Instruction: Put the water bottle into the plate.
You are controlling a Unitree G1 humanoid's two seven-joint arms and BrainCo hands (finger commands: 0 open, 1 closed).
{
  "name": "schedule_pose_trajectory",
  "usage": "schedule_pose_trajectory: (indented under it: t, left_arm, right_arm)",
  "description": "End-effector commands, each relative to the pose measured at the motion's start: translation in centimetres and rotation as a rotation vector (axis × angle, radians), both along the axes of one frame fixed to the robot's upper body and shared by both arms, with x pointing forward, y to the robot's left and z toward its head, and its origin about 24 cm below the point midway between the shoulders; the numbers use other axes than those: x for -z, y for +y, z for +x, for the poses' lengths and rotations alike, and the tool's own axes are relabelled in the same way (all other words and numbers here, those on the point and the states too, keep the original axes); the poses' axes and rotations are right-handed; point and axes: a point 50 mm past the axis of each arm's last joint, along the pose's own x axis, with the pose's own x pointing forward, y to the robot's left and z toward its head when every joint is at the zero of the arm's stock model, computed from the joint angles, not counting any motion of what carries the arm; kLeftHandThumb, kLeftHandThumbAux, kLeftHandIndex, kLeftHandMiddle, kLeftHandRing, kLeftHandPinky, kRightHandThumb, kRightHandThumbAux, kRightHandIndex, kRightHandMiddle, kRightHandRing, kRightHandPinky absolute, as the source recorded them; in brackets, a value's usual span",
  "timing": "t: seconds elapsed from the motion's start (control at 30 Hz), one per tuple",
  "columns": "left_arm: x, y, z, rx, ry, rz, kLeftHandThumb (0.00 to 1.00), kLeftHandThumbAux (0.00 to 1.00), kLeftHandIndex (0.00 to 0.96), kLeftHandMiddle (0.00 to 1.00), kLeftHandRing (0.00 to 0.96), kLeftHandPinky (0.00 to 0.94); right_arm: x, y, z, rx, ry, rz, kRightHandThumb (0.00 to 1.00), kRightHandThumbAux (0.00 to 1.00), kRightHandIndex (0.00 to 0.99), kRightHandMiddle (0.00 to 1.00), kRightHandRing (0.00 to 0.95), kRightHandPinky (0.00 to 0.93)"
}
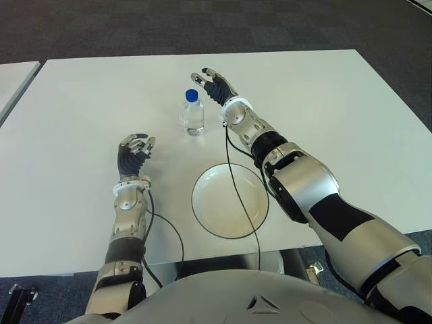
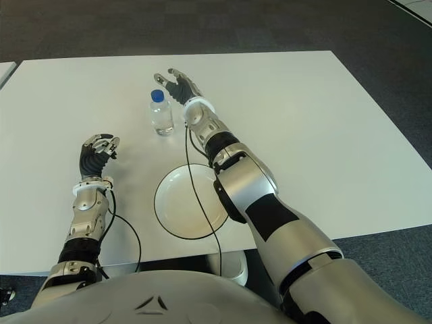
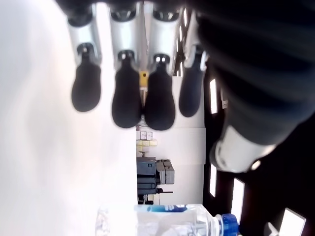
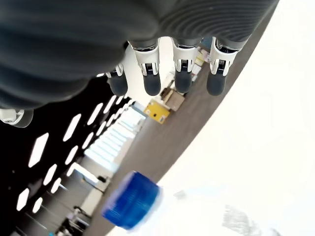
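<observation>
A small clear water bottle [image 1: 193,113] with a blue cap stands upright on the white table [image 1: 88,94], a little beyond the plate. The round white plate [image 1: 229,200] with a dark rim lies near the table's front edge and holds nothing. My right hand [image 1: 213,84] hovers just right of and behind the bottle, fingers spread and holding nothing; its wrist view shows the blue cap [image 4: 132,206] close below the fingertips [image 4: 151,84]. My left hand [image 1: 135,152] shows left of the plate, fingers loosely curled and holding nothing, with the bottle [image 3: 167,222] seen farther off.
Black cables [image 1: 237,196] run from both forearms, one crossing over the plate. A second white table edge [image 1: 13,77] shows at the far left. Dark carpet [image 1: 202,27] lies beyond the table.
</observation>
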Motion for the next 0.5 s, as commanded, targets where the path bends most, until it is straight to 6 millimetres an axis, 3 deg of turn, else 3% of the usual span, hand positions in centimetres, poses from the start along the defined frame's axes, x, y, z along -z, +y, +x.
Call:
schedule_pose_trajectory:
  t: [0.03,0.37,0.5]
  left_arm:
    - [0.8,0.1,-1.0,-0.014,0.045,0.002,0.709,0.712,0.437,0.713,0.692,0.659]
    - [0.7,0.3,-1.2,-0.018,0.046,0.015,0.709,0.711,0.438,0.713,0.688,0.653]
    - [0.7,0.4,-1.3,-0.011,0.042,0.019,0.71,0.711,0.437,0.712,0.687,0.65]
  right_arm:
    - [4.3,7.9,-5.8,-0.163,0.155,-0.047,0.584,0.14,0.0,0.0,0.0,0.0]
    - [6.0,6.9,-6.2,-0.152,0.184,-0.132,0.609,0.163,0.0,0.0,0.0,0.0]
    - [7.4,6.3,-6.8,-0.166,0.166,-0.241,0.619,0.17,0.0,0.0,0.0,0.0]
